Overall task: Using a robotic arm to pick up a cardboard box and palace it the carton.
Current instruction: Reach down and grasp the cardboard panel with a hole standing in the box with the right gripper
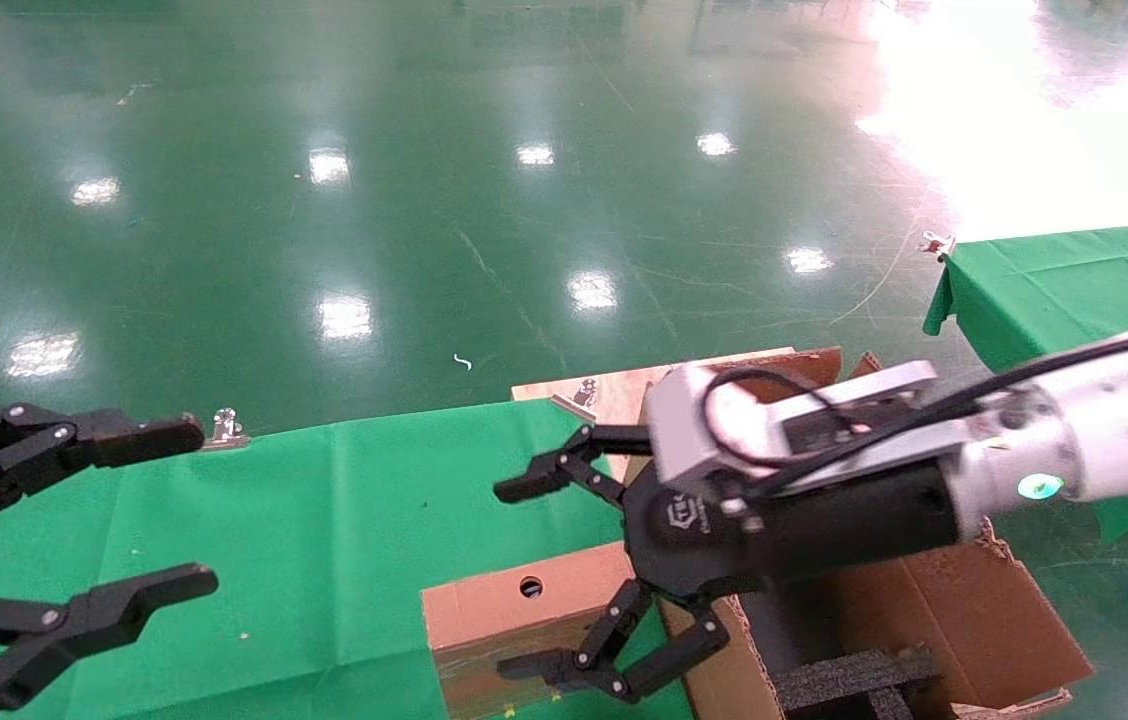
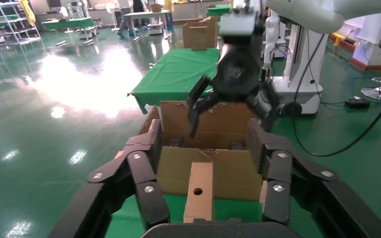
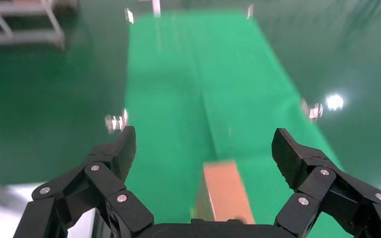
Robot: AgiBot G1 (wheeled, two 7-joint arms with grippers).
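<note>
Currently the right gripper [image 1: 564, 580] on the white robotic arm [image 1: 1104, 420] is seen spread wide, nothing held between its fingers. It is hung over the right end of the green table [image 1: 324, 520], just at the seam where table and carton [image 1: 964, 610] meet. One finger [image 1: 549, 475] is pointed out over the cloth, the other [image 1: 584, 670] is low at the near edge, over the cardboard box [image 1: 514, 620].

The cardboard box is found lying on the table against the carton's left wall, near the table's front right corner. A round hole [image 1: 530, 587] is shown on its top face. From the right wrist view the box [image 3: 223, 193] is placed below and between the spread fingers, not yet touched as far as can be told. Its long axis is judged to run along the gripper's own pointing line, out toward the far end of the cloth, so the narrow width would be spanned by the fingers. A straight drop is judged to be what the grasp turns on.

The right gripper is far nearer the box than the left gripper [image 1: 74, 540], which is parked wide apart over the table's left edge, well apart from the box. In the left wrist view the box [image 2: 198, 191] is seen end-on with the carton [image 2: 213, 148] right behind it.

The carton is stood open just right of the table, black foam [image 1: 844, 675] visible inside. The box is not yet in it; pickup is judged still ahead.
</note>
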